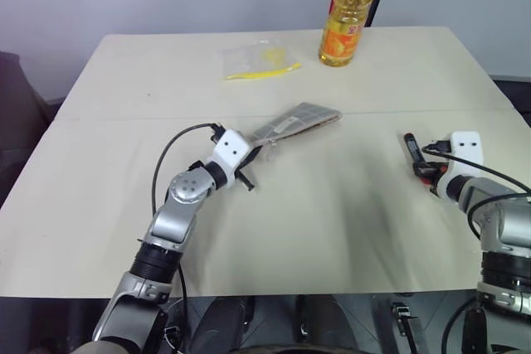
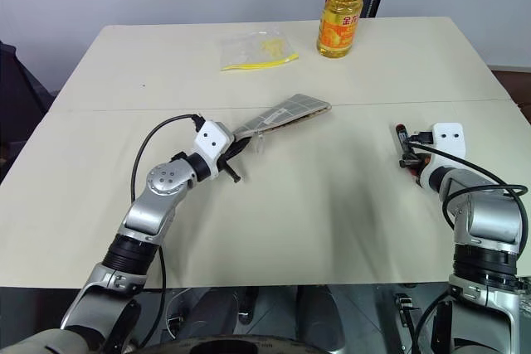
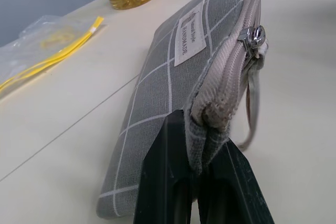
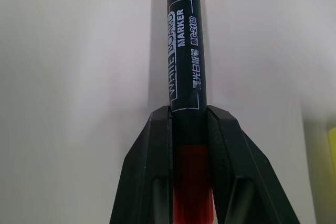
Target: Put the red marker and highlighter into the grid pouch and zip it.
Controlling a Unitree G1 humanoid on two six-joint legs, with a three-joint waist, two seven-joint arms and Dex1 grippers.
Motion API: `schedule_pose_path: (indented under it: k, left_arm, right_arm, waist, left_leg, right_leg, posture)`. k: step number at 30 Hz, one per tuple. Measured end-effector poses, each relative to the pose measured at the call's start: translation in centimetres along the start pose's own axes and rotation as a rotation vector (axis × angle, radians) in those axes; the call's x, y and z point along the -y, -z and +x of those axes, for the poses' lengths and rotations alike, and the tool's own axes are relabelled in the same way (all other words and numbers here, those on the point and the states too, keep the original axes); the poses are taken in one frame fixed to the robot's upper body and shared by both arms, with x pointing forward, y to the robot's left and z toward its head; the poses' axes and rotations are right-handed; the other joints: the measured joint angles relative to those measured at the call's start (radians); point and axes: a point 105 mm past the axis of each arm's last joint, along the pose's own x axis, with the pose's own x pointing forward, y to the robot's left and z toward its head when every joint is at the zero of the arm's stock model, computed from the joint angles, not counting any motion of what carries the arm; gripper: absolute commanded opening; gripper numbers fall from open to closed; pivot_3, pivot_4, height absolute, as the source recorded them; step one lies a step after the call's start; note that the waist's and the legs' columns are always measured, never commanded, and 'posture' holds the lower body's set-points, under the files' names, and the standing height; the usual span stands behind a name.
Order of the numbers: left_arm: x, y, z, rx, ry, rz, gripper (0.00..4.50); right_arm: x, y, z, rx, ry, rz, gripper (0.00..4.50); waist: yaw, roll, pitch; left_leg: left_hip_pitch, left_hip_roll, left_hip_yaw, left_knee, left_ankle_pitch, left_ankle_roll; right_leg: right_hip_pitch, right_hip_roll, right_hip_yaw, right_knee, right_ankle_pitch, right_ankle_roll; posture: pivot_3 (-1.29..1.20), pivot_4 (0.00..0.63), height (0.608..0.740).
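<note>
Both arms reach low: left gripper (image 3: 202, 192) pinches grid pouch (image 3: 178, 93); right gripper (image 4: 189, 129) clasps red marker (image 4: 185, 51)

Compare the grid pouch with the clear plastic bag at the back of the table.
The grid pouch is opaque grey fabric with white grid lines; the clear plastic bag is see-through with a yellow strip. The pouch is pinched at one end by the left gripper and tilted up; the bag lies flat, untouched. Both are flat and over the same table.
</note>
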Motion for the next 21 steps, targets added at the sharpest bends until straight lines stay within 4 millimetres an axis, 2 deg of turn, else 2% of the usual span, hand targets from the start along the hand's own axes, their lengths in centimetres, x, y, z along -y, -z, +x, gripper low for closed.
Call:
schedule_pose_path:
  k: [3, 6, 9, 21]
  left_arm:
    - [-0.1, 0.1, 0.2, -0.001, 0.003, -0.009, 0.0]
    - [-0.1, -0.2, 0.6, 0.007, 0.012, -0.014, 0.0]
    - [0.1, -0.4, 0.7, 0.018, 0.024, -0.016, 0.0]
    - [0.4, -0.4, 0.7, 0.018, 0.047, -0.013, 0.0]
  right_arm:
    - [-1.9, -1.5, -0.9, 0.056, -0.086, -0.236, 0.34]
    - [-5.6, -4.3, -2.6, 0.202, -0.232, -0.458, 0.34]
    - [-8.3, -5.2, -3.7, 0.28, -0.337, -0.549, 0.34]
    - [-9.7, -4.9, -3.4, 0.274, -0.39, -0.597, 0.34]
  waist:
    - [-0.001, 0.001, 0.0]
    - [-0.004, 0.001, 0.0]
    - [0.0, 0.0, 0.0]
    - [0.001, 0.0, 0.0]
  left_leg:
    - [0.0, 0.0, 0.0, 0.0, 0.0, 0.0]
    - [0.0, 0.001, 0.001, 0.0, 0.0, 0.0]
    - [0.0, 0.0, 0.0, 0.001, 0.0, 0.0]
    - [0.0, 0.0, 0.0, 0.001, 0.0, 0.0]
  right_leg:
    - [0.0, 0.0, 0.0, 0.0, 0.0, 0.0]
    - [0.0, 0.0, 0.0, 0.0, 0.0, 0.0]
    - [0.0, 0.0, 0.0, 0.0, 0.0, 0.0]
    - [0.0, 0.0, 0.0, -0.001, 0.0, 0.0]
  posture:
    - [0.0, 0.15, 0.74]
    - [0.0, 0.15, 0.74]
    - [0.0, 0.15, 0.74]
    - [0.0, 0.15, 0.74]
